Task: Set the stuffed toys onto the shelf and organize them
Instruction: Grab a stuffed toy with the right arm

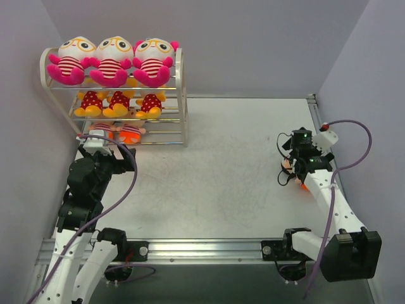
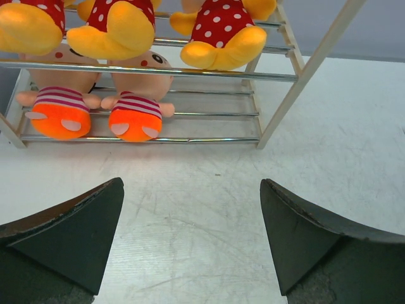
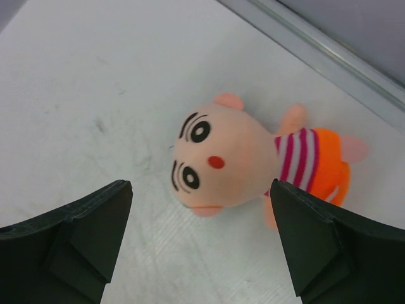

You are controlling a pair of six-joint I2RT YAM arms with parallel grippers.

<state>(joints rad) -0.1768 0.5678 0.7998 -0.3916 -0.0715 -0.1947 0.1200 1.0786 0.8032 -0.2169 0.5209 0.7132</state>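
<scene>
The cream wire shelf stands at the far left. Three pink toys with glasses sit on its top tier, three yellow toys in red dotted dresses on the middle tier, two peach toys with orange pants on the bottom tier; these two also show in the left wrist view. My left gripper is open and empty in front of the shelf. A third peach toy lies on its back on the table at the right. My right gripper is open just above it.
A metal rail runs along the table's right edge, close to the lying toy. The bottom tier has bare rods to the right of the two peach toys. Purple walls enclose the table.
</scene>
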